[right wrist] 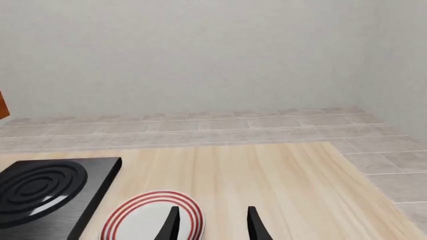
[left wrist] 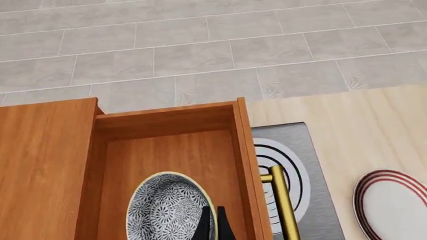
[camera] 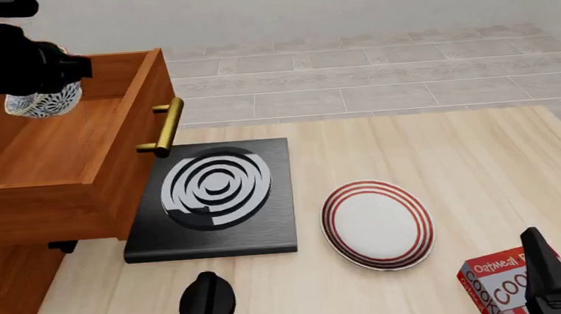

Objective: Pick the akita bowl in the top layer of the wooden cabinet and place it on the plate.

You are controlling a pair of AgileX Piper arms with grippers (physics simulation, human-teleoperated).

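The akita bowl (left wrist: 163, 210), white with a fine dark net pattern, hangs tilted inside the pulled-out top layer (left wrist: 167, 150) of the wooden cabinet (camera: 8, 294). My left gripper (left wrist: 213, 212) is shut on the bowl's rim. In the front view the bowl (camera: 42, 104) shows just under the black left arm, over the drawer floor (camera: 53, 154). The plate (camera: 377, 224), white with red rings, lies on the table right of the cabinet, also seen as plate (right wrist: 150, 220). My right gripper (right wrist: 212, 227) stands open near the table's front right, holding nothing.
A black slab with white spiral rings (camera: 214, 195) lies between the cabinet and the plate, under the drawer's brass handle (camera: 165, 128). A black knob (camera: 208, 301) sits near the front edge. A red cookie box (camera: 502, 286) stands beside the right gripper.
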